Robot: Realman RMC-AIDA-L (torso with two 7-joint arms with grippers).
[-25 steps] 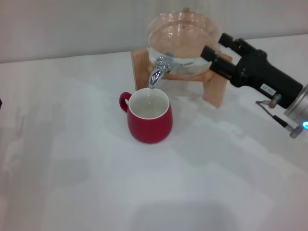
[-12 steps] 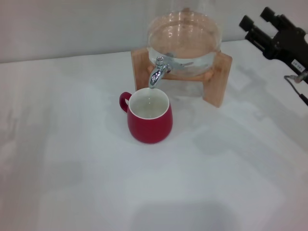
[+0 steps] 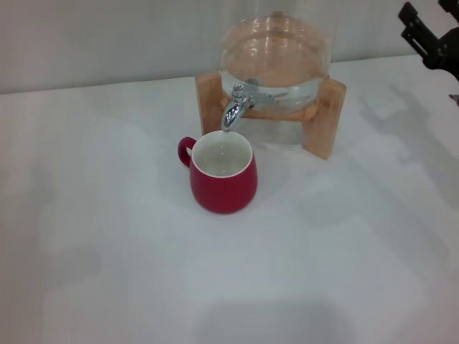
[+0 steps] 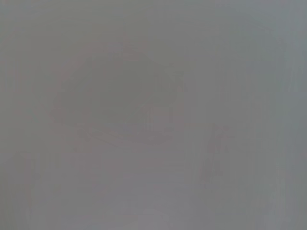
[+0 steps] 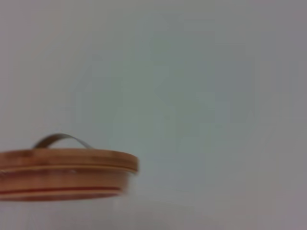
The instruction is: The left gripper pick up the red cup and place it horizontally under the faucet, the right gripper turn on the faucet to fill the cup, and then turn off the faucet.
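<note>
Red cup [image 3: 222,174] stands under faucet [image 3: 234,107], far from right gripper [image 3: 428,34], fingers spread.

Glossy red cup [image 3: 223,179] with smooth white inside, centre frame, below a shiny chrome faucet [image 3: 234,109]; clear glass dispenser [image 3: 276,61] on pale matt wooden stand [image 3: 324,115]; matt white table [image 3: 143,272]; wooden lid [image 5: 64,172].

The red cup [image 3: 223,174] sat directly beneath the faucet [image 3: 234,107], blocking that approach; my bench [image 3: 107,251] lay open around it.
</note>
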